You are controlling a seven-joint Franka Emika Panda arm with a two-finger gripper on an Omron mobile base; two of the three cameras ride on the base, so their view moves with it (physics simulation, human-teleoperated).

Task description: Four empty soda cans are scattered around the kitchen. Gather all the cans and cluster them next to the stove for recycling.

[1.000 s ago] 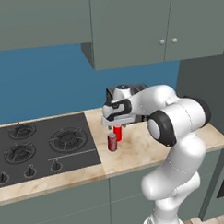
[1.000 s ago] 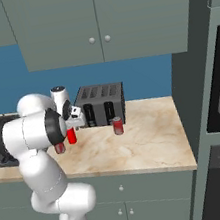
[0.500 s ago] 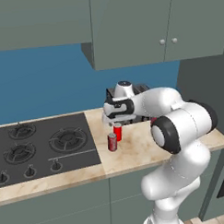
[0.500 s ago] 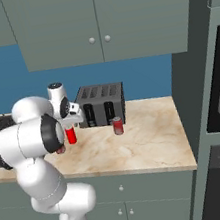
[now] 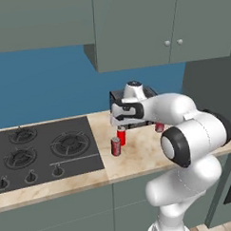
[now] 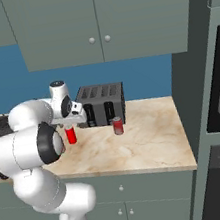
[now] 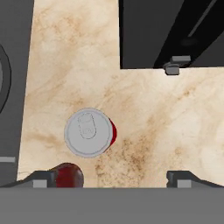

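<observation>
Beige marble counter runs beside a flat black stove, which serves as the landmark for this kitchen scene. Just past the stove's right edge, two red soda cans stand upright on the counter, close together. The nearer can sits closest to the stove's edge and towards the front. The second can stands just behind it, a little further from the stove, directly under the robot's claw. The claw hangs above this can with its two fingers spread wide, holding nothing.

From the camera on the hand, looking straight down, that second can shows its round silvery top in the open space ahead of the fingers, clear of both. The other can shows as a dark red shape right beside one fingertip, at the edge of the view. The stove lies along one side of that view.

Further from the stove, a black toaster stands against the blue wall. A third red can stands upright just in front of the toaster, well apart from the pair by the stove. Grey-green cabinets hang above the counter.
</observation>
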